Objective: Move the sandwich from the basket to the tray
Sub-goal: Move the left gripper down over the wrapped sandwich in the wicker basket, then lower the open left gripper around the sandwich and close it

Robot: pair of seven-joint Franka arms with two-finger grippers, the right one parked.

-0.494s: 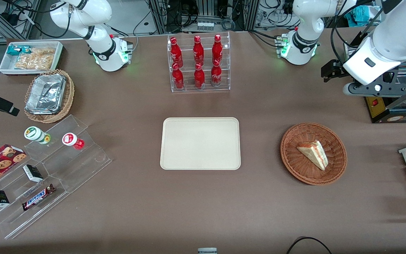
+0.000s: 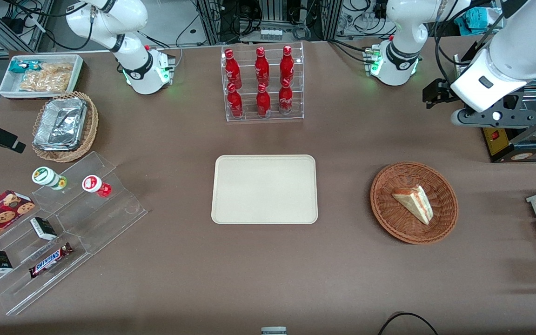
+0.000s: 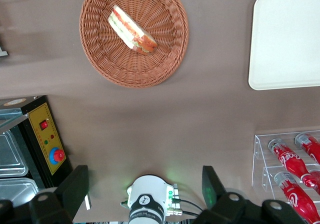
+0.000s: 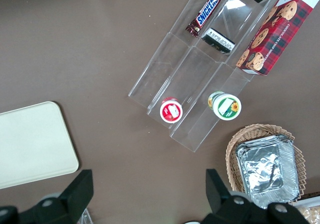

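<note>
Hand (image 3: 145,194) above woven basket (image 3: 134,34), apart.

Woven wicker basket (image 2: 413,203), smooth matt plastic tray (image 2: 264,189), matt brown tabletop (image 2: 268,270).

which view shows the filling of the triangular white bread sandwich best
The left wrist view: the triangular white bread sandwich lies in the round reddish-brown wicker basket with its red and green cut edge facing the camera. The front view shows mostly pale bread. The right wrist view misses it. The left gripper hangs open, well above the table.
</note>
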